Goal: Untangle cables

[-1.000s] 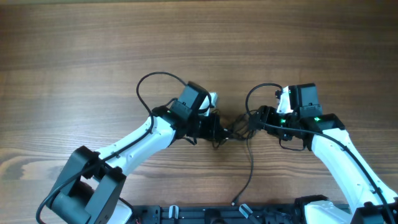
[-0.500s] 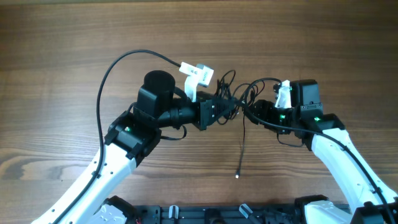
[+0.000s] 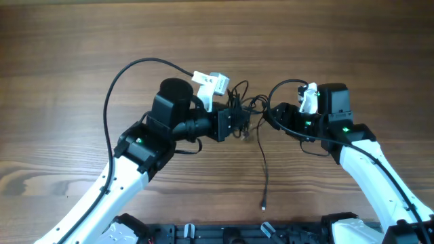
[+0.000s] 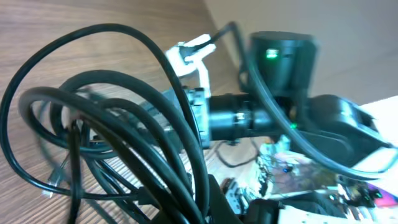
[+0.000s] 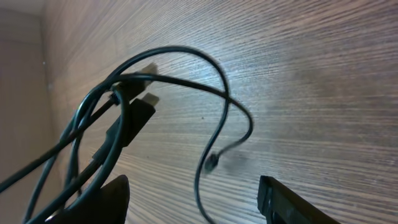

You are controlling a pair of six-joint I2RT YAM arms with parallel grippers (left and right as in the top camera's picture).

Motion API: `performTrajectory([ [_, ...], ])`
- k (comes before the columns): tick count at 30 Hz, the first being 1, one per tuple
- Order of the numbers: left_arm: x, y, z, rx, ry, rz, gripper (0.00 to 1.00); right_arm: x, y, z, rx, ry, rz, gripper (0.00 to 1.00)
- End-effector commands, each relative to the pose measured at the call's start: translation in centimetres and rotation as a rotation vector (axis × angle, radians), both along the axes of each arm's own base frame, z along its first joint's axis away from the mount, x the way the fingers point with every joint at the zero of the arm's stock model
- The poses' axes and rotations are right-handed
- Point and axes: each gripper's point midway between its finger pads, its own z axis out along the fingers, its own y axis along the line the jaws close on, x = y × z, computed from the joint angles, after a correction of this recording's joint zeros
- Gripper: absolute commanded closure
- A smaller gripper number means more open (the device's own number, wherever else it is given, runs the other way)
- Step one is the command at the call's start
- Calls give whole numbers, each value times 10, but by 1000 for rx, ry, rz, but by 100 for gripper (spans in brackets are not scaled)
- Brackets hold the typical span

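Observation:
The cables (image 3: 248, 108) form a thin black tangle held above the table between the two arms. My left gripper (image 3: 239, 123) is shut on the tangle's left side. In the left wrist view the loops (image 4: 124, 124) fill the left half of the frame and run down into the closed left gripper (image 4: 205, 205). One loose strand (image 3: 263, 169) hangs down to a small plug tip (image 3: 263, 206) near the front. My right gripper (image 3: 271, 116) is open at the tangle's right side. In the right wrist view a strand (image 5: 200, 180) with a plug end (image 5: 212, 163) passes between its spread fingers (image 5: 106, 199).
The wooden table (image 3: 68, 54) extends all round. The left arm's own thick cable (image 3: 112, 88) arcs high to the left, ending at a white connector (image 3: 211, 83). A black rail (image 3: 224, 234) runs along the front edge.
The left arm has risen and swung back with the tangle in its grip, lifting it off the table. The hanging strand's tip has drifted a little toward the front. The right gripper stays open.

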Motion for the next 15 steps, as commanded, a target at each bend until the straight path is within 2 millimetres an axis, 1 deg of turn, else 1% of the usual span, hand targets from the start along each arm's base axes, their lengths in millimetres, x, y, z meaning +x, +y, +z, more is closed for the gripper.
performTrajectory([
  [1,-18,-10,26,-107,4,-114,96,9,-10,-5,-56,1,-67,32],
  [4,-29,-16,42,-182,43,-183,96,18,-27,-10,-145,-23,-135,32],
  [5,-31,-16,44,-195,52,-192,96,19,-29,-11,-156,-25,-143,32],
  [6,-31,-14,47,-209,54,-204,96,20,-30,-11,-162,-28,-147,36],
  [7,-28,-8,49,-217,56,-202,96,20,-31,-12,-168,-27,-150,46],
  [8,-24,-3,50,-223,58,-196,96,19,-32,-12,-169,-23,-149,52],
  [9,-21,0,50,-226,59,-189,96,18,-33,-14,-178,-18,-155,56],
  [10,-13,8,49,-226,64,-160,96,16,-40,-18,-213,-5,-175,69],
  [11,-5,17,46,-216,70,-127,96,13,-47,-23,-251,18,-194,79],
  [12,5,31,38,-195,80,-80,96,8,-55,-29,-293,47,-221,85],
  [13,12,41,29,-165,84,-38,96,3,-65,-34,-340,78,-253,89],
  [15,30,69,-2,-45,120,107,96,-4,-81,-41,-426,106,-292,90],
])
